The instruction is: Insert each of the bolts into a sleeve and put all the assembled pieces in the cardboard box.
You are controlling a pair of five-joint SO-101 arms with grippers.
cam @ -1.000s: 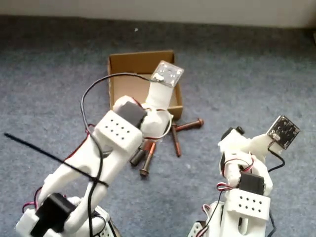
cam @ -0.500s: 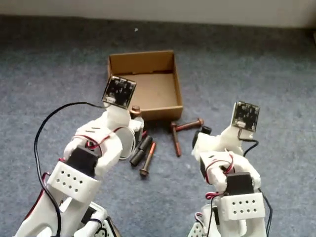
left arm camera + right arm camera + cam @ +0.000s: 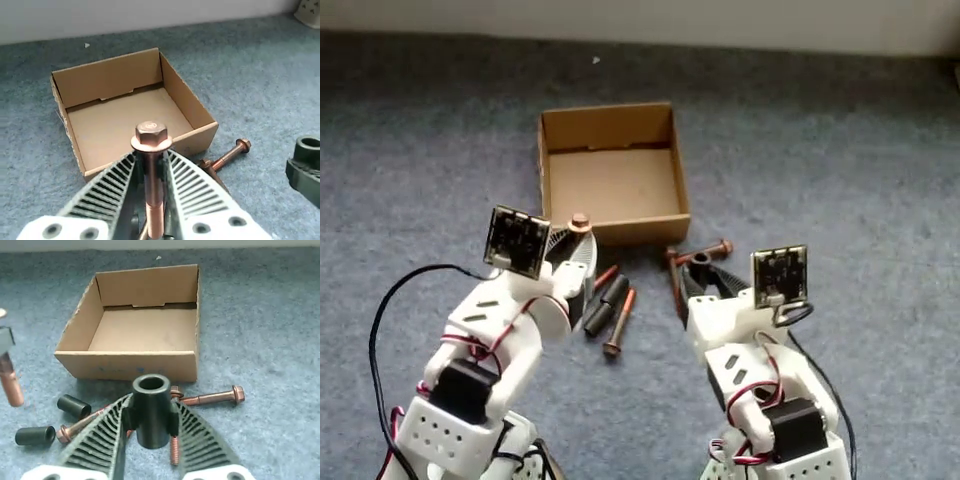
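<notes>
- A copper bolt [image 3: 151,141] is held upright, head up, by the left gripper [image 3: 150,162]. The jaws are closed narrowly on its shank, just near of the cardboard box [image 3: 110,75].
- A black sleeve [image 3: 150,426] is clamped upright in the right gripper [image 3: 151,407], with its bore open upward. It is held to the right of the bolt, apart from it and near of the box's near wall.
- The step in hand is judged to be the mating of these two parts, and the task is judged to be at an early stage.
- The shank's lower end is seen hanging free below the left fingers, so the entry is best made with that end.
- The bolt should be carried over the sleeve's mouth at a height above its rim, and the two axes should be lined up before any descent is made.
- The descent should be made slowly. Any tilt is likely to catch the threads on the rim and twist the sleeve in its grip.
- The sleeve should be kept firmly clamped and still while the bolt is lowered.
- The bolt is gripped high, close under its head, so the left fingers are likely to meet the sleeve before the bolt is fully seated. The last stretch may have to be finished by a release.
- Loose bolts [image 3: 700,253] and loose sleeves [image 3: 605,305] are scattered on the carpet [image 3: 820,150] between the arms, and they should not be brushed.
</notes>
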